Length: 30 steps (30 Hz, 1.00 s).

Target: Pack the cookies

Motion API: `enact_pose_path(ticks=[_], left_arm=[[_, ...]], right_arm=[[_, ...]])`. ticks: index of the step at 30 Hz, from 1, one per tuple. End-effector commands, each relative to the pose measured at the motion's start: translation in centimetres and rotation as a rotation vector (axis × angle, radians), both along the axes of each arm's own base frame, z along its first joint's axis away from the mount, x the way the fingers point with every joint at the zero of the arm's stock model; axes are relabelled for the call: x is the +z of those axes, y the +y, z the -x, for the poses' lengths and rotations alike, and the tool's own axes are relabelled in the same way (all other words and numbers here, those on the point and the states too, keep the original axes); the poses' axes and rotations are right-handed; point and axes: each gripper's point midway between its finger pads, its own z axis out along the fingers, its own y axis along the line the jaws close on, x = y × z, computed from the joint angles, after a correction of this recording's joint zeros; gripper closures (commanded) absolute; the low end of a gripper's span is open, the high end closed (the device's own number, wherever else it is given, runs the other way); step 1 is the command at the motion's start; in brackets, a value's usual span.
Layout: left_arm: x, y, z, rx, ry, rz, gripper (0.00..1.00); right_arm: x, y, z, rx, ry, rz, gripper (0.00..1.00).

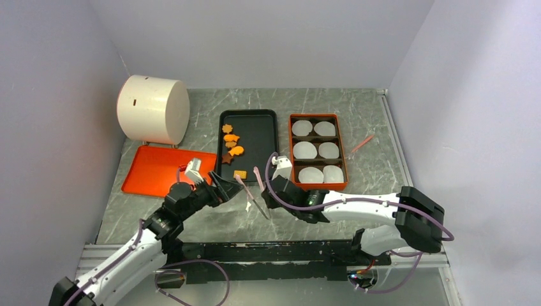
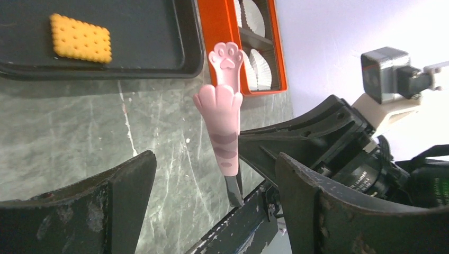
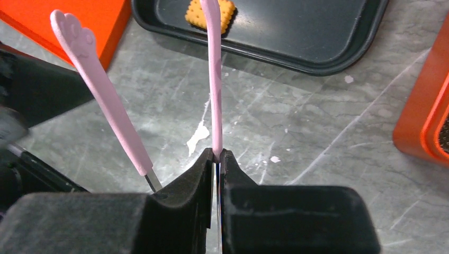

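Several orange cookies [image 1: 231, 145] lie on the black tray [image 1: 260, 124]; the square one [image 1: 240, 174] sits nearest, also in the left wrist view [image 2: 80, 38] and the right wrist view [image 3: 209, 13]. My right gripper [image 1: 270, 193] [image 3: 217, 154] is shut on one arm of the pink paw-tipped tongs [image 1: 252, 196] [image 3: 214, 79], in front of the tray. The tongs' other arm [image 3: 100, 90] splays left. My left gripper [image 1: 220, 188] [image 2: 212, 164] is open, its fingers either side of the tongs [image 2: 225, 116] without touching them.
An orange box [image 1: 344, 152] with white paper cups [image 1: 305, 150] stands right of the tray. An orange lid [image 1: 156, 169] and a white cylinder [image 1: 153, 108] are at the left. A thin pink stick [image 1: 361, 144] lies at the right. Walls close in on three sides.
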Motion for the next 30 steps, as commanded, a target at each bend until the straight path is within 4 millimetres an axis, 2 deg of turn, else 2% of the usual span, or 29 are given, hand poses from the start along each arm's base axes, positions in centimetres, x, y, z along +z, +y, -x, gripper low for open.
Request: enact_pose_path(ticks=[1,5,11,14,20,30], left_arm=[[2.7,-1.3,-1.2,0.052,-0.092,0.066,0.14],[2.0,-2.9,-0.9,0.038,-0.083,0.054,0.17],[2.0,-4.0,-0.9,0.058,-0.098,0.059,0.32],[2.0,-3.7,-1.0,0.1,-0.101,0.056,0.39],[2.0,-2.5,-1.4,0.183,-0.104,0.066,0.42],[1.5,-2.5,-2.1,0.223,-0.093,0.071,0.52]], right_arm=[[3.1,1.9,-0.9,-0.063,-0.043,-0.093,1.0],[3.4,2.6,-0.6,-0.052,-0.044,-0.099,1.0],[3.2,2.9,-0.1,-0.039,-0.039,-0.097,1.0],[3.2,2.8,-0.1,-0.042,-0.041,-0.097,1.0],[2.9,2.8,0.0,-0.036,-0.036,-0.092,1.0],[3.0,3.0,0.1,-0.032,-0.037,-0.093,1.0]])
